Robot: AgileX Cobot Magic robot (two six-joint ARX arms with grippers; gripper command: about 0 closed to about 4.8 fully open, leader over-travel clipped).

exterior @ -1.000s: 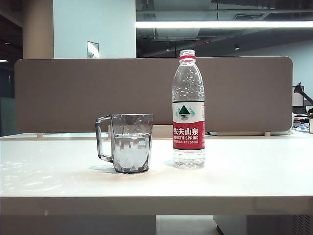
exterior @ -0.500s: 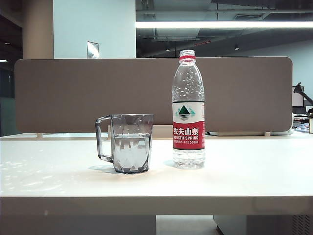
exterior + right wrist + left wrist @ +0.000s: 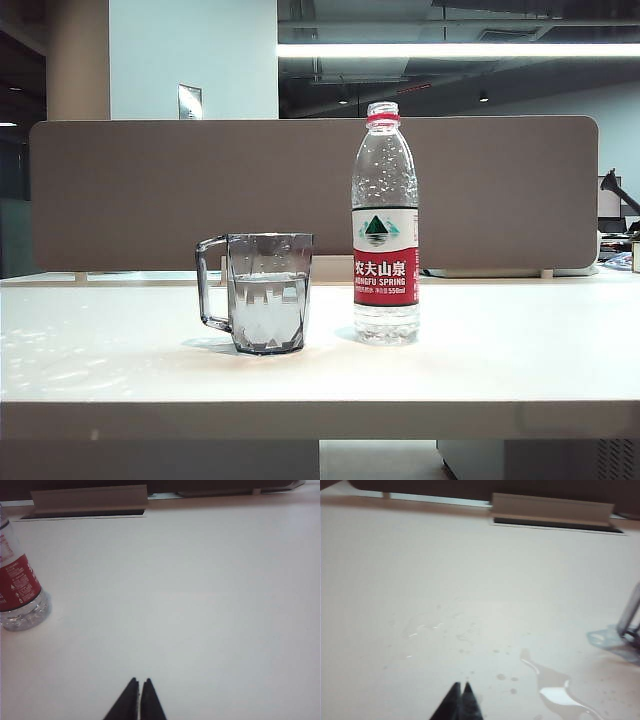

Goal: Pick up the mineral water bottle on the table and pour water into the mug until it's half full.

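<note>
The mineral water bottle [image 3: 385,225] stands upright and uncapped at the middle of the table [image 3: 500,370], with little water left at its base. To its left stands the mug [image 3: 262,292], handle to the left, with water [image 3: 266,300] up to about half its height. Neither gripper appears in the exterior view. My left gripper [image 3: 461,685] is shut and empty over bare tabletop, the mug's edge [image 3: 629,617] off to one side. My right gripper [image 3: 139,681] is shut and empty too, well apart from the bottle's lower part [image 3: 20,597].
A brown partition [image 3: 310,190] runs along the table's far edge, with a pale cable box [image 3: 552,507] at its foot. Spilled water drops and a small puddle [image 3: 560,695] lie on the table near the left gripper.
Nothing differs in the exterior view: bottle and mug stand where they stood.
</note>
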